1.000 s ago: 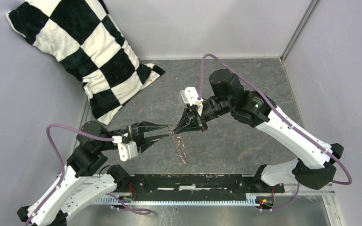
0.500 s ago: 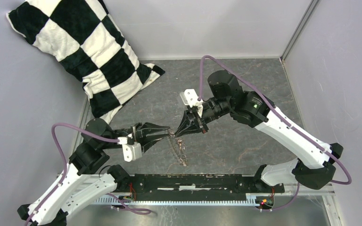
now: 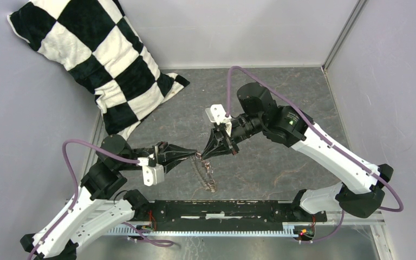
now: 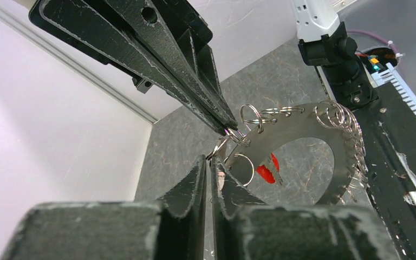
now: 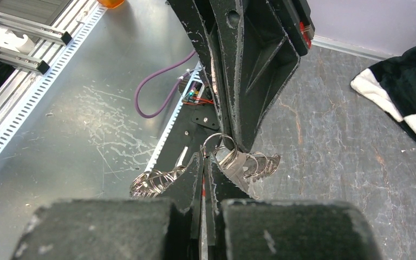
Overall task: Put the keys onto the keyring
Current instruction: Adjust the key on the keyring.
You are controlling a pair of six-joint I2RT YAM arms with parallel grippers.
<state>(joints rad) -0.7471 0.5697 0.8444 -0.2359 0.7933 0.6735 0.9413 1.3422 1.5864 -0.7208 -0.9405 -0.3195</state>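
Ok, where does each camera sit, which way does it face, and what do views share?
Top external: above and behind the bases, looking down at the table; both arms show.
Left wrist: on the left arm, facing the right gripper past its own fingers.
Right wrist: on the right arm, facing the left gripper past its own fingers.
Shared: all three show the keyring where the tips meet.
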